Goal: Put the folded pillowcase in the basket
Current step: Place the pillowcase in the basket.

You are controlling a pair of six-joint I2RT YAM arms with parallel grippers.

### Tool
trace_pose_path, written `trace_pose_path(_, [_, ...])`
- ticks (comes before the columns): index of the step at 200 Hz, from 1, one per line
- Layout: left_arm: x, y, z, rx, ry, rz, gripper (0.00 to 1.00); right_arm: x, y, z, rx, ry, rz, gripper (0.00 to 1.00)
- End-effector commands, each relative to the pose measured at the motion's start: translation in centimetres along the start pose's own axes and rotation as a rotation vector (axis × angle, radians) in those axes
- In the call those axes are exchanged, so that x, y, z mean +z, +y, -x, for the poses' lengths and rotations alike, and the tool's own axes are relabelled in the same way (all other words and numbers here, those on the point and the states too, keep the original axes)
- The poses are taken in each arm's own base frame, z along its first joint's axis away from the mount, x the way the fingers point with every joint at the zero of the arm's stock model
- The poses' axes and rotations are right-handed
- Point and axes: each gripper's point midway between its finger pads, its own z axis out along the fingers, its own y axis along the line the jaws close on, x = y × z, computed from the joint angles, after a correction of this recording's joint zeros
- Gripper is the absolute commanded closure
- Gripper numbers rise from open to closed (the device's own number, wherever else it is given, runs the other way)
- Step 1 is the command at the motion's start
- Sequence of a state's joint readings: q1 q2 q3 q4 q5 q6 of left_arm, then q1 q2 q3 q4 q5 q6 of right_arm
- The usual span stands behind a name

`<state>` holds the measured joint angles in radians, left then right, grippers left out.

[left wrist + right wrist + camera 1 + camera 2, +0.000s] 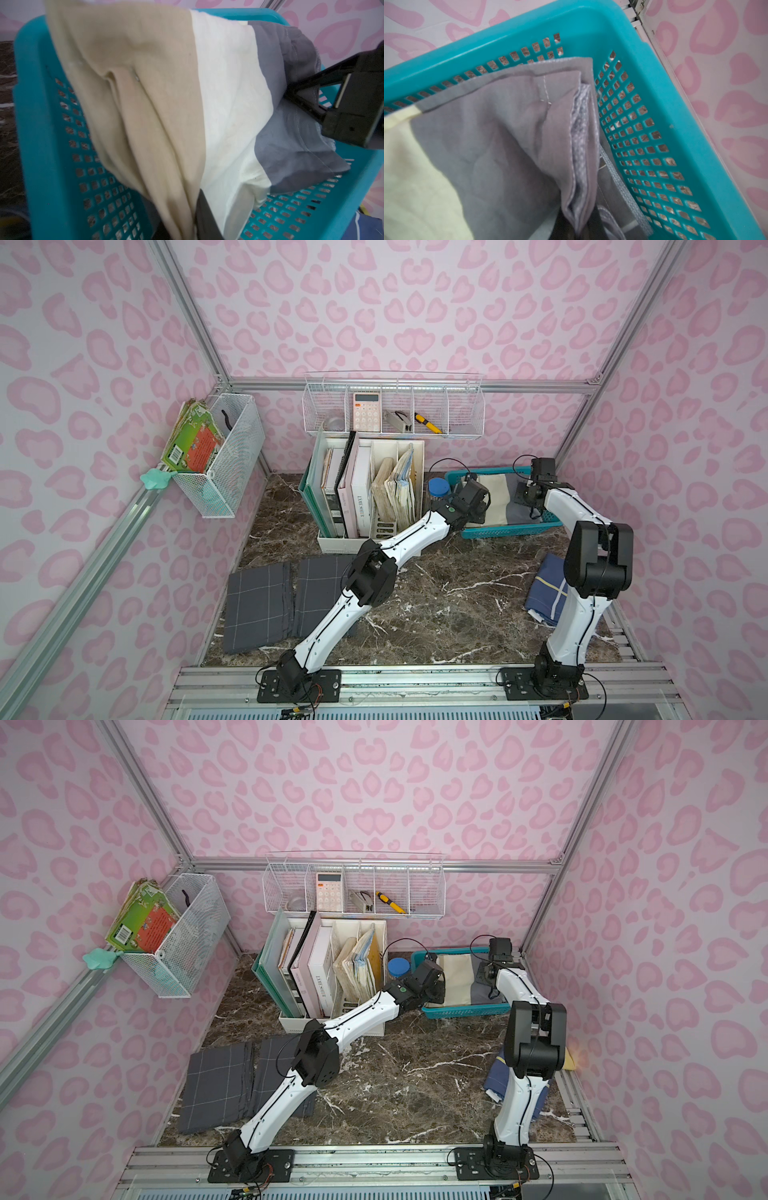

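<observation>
The folded pillowcase [496,497] [457,977], striped beige, cream and grey, hangs inside the teal basket [511,531] [465,1013] at the back right of the table. My left gripper [478,510] is shut on its beige end; the left wrist view shows the pillowcase [166,93] pinched between dark fingers [204,218] above the basket floor [291,209]. My right gripper [521,499] [301,99] is shut on the grey end. In the right wrist view a bunched grey fold of the pillowcase [498,145] sits in the right gripper [579,230], beside the basket wall [675,104].
Two folded dark grey checked cloths [257,605] [320,597] lie at the front left. A navy folded cloth [546,593] lies behind the right arm. A file organiser with books [370,493] and a blue-lidded jar [438,489] stand left of the basket. White wire baskets [392,410] [224,456] hang on the walls.
</observation>
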<state>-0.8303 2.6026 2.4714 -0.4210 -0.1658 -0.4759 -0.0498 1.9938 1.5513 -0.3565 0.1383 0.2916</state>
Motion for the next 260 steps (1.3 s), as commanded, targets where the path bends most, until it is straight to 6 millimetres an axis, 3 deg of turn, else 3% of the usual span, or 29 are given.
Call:
trace_pose_path(1, [-0.1,0.2,0.2,-0.005,-0.003,0.006,0.76,-0.1,-0.3,1.1,0.004,-0.030,-0.025,0.81])
trace_pose_path(19, [-0.3,-0.1,0.5,-0.004,-0.007,-0.007,0.56,0.0,-0.3,1.4,0.002,-0.027,-0.028,0.69])
trace_pose_path(43, [-1.1,-0.8,1.0,0.010,-0.009,-0.034,0.53,-0.4,-0.7,2.1,0.000,-0.044,-0.057,0.46])
trace_pose_path(54, [-1.6,-1.0,1.5,0.011,-0.017,-0.042,0.52,-0.9,-1.1,2.6,0.006,-0.054,-0.073,0.41])
trace_pose_path(72, [-2.9,-1.7,2.3,0.009,-0.030,-0.070,0.47,-2.0,-0.8,3.2,0.014,-0.077,-0.054,0.40])
trace_pose_path(97, [-5.1,-2.6,3.7,0.000,-0.061,-0.121,0.45,-3.5,1.7,3.5,0.006,-0.133,0.085,0.39])
trace_pose_path(139, [-8.7,-3.9,4.7,0.000,-0.093,-0.195,0.41,-1.5,4.8,1.9,0.015,-0.077,0.252,0.37])
trace_pose_path(176, [-11.1,-4.2,3.8,0.040,-0.128,-0.229,0.27,1.6,4.2,0.7,0.058,-0.032,0.231,0.32])
trace_pose_path(213, [-13.0,-3.9,3.0,0.057,-0.126,-0.248,0.22,4.1,2.1,0.2,0.108,0.004,0.180,0.29])
trace_pose_path(239, [-14.6,-3.4,2.5,0.071,-0.124,-0.250,0.18,4.0,1.9,1.1,0.103,-0.001,0.166,0.28])
trace_pose_path(260, [-16.0,-2.5,2.0,0.081,-0.120,-0.227,0.14,1.8,2.5,2.3,0.093,-0.044,0.187,0.28])
